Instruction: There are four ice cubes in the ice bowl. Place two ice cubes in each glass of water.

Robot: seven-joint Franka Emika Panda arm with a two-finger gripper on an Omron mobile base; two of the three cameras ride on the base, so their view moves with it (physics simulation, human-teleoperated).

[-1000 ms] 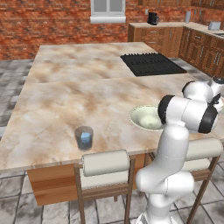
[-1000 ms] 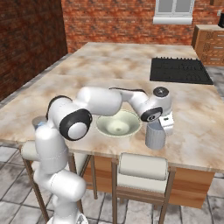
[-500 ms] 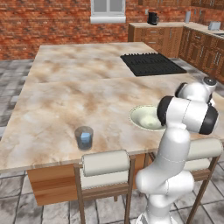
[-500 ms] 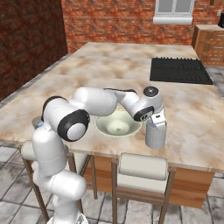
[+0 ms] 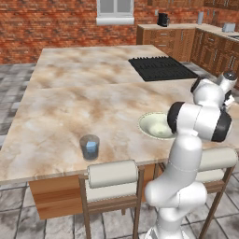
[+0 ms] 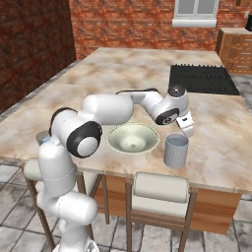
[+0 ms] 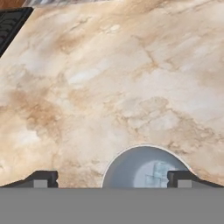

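The gripper hangs just above the right-hand glass of water, which stands on the marble island counter just beside the ice bowl. In the hand view its two dark finger tips stand wide apart with nothing between them, and the glass rim curves up between them; a pale blue ice cube shows inside that glass, close to the right tip. From the right base view the hand sits over the far edge of the tumbler, tilted down toward it. The ice bowl looks pale and glossy inside; whether any cubes lie in it I cannot tell. The second glass of water stands well apart, near the counter's front edge above a cushioned stool, and holds a blue ice cube of its own. A black cooktop is set into the counter beyond the bowl, well short of a brick wall with a window.
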